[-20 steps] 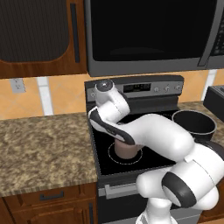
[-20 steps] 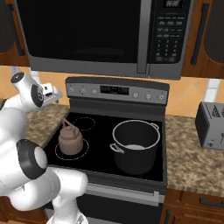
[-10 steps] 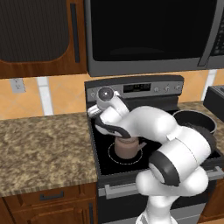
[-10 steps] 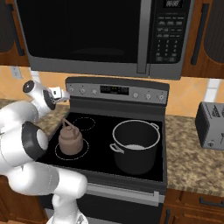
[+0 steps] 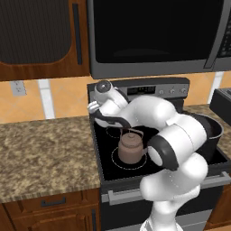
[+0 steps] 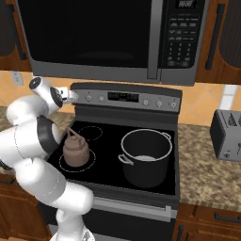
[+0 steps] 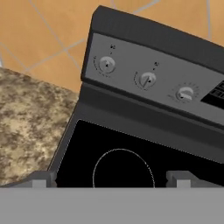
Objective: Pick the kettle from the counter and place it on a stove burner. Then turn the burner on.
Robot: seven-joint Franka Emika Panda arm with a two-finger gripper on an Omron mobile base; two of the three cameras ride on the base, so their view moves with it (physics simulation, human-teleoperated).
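Observation:
The brownish-mauve kettle [image 5: 131, 147] [image 6: 75, 148] stands upright on the large front-left stove burner [image 5: 116, 159] [image 6: 65, 166], whose white ring shows around its base. My gripper [image 6: 71, 95] [image 5: 93, 107] [image 7: 110, 179] is open and holds nothing. It hovers above the cooktop's back left corner, well clear of the kettle, and points at the control panel. In the hand view, three round knobs [image 7: 106, 64] [image 7: 148, 79] [image 7: 185, 93] sit on that panel straight ahead. The smaller rear-left ring [image 7: 123, 171] lies just beyond the fingertips [image 7: 41, 178]. The granite counter [image 5: 45, 153] [image 7: 30, 113] lies left of the stove.
A big black pot [image 6: 143, 160] [image 5: 212, 128] fills the right half of the cooktop. The microwave [image 6: 108, 37] hangs low over the stove. A toaster [image 6: 228, 134] stands on the counter at the right.
The hand has swung to the right, along the back of the cooktop, closer to the panel's leftmost knobs. The kettle has stayed on its burner.

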